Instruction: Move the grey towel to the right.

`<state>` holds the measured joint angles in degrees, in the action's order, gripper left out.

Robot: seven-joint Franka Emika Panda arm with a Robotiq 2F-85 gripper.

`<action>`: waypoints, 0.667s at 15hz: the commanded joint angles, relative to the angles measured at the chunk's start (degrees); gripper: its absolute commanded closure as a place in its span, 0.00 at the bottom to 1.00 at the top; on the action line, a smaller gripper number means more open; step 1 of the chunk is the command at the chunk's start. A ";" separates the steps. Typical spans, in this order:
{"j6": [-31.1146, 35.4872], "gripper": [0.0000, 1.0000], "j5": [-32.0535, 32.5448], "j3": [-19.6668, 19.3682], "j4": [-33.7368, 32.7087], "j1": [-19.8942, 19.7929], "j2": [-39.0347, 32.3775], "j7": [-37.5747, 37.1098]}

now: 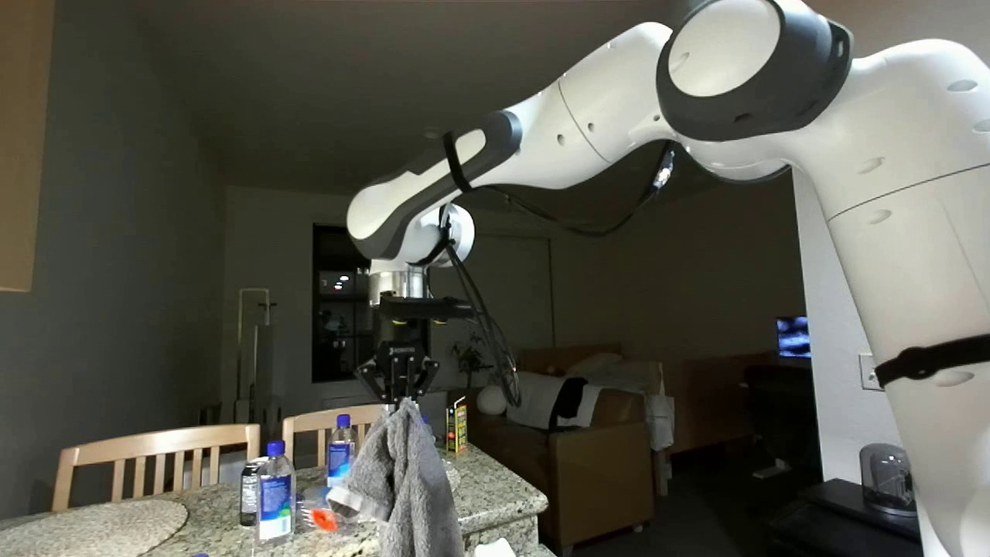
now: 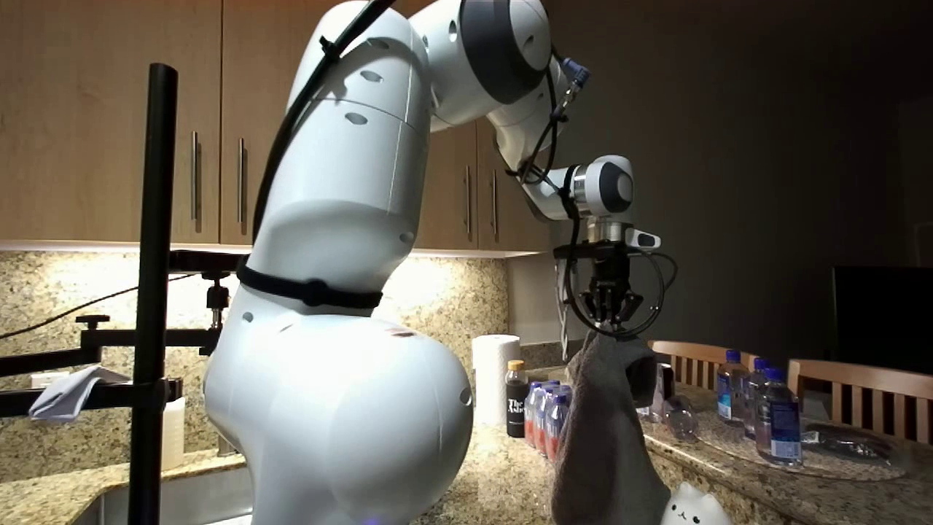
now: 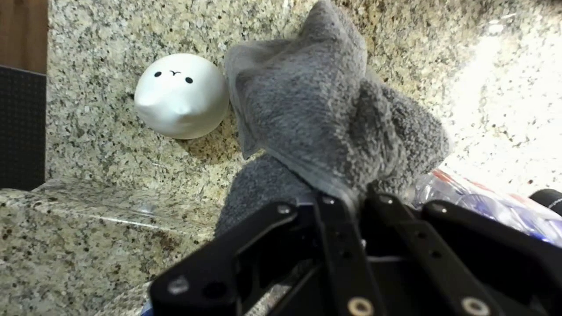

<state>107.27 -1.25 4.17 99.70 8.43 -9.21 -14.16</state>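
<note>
The grey towel (image 1: 421, 495) hangs in folds from my gripper (image 1: 400, 401), which is shut on its top end. In an exterior view the towel (image 2: 601, 437) hangs beside the raised counter, and its lower end runs out of the picture. The gripper (image 2: 609, 324) points straight down there. In the wrist view the towel (image 3: 303, 101) spreads below the fingertips (image 3: 355, 202), with its upper part pinched between them. I cannot tell whether its lower end touches the counter.
A white cat-faced ball (image 3: 182, 96) sits close beside the towel, also visible in an exterior view (image 2: 692, 507). A pack of bottles (image 2: 545, 419) stands behind the towel. Water bottles (image 1: 276, 495) stand on the raised granite counter (image 2: 736, 467). A dark bottle (image 2: 516, 401) and paper roll (image 2: 496, 379) stand farther back.
</note>
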 commanded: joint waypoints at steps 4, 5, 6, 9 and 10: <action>1.09 0.91 0.57 2.87 7.12 1.29 14.33 -4.77; 1.24 0.91 0.69 3.46 7.80 1.41 16.27 -6.19; 1.28 0.91 0.78 4.12 8.44 1.37 18.30 -7.96; 1.10 0.91 1.18 5.92 10.67 0.78 24.14 -13.10; 1.26 0.91 1.74 6.45 11.42 0.32 25.65 -15.01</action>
<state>107.26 -1.22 9.14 106.39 9.94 10.11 -23.87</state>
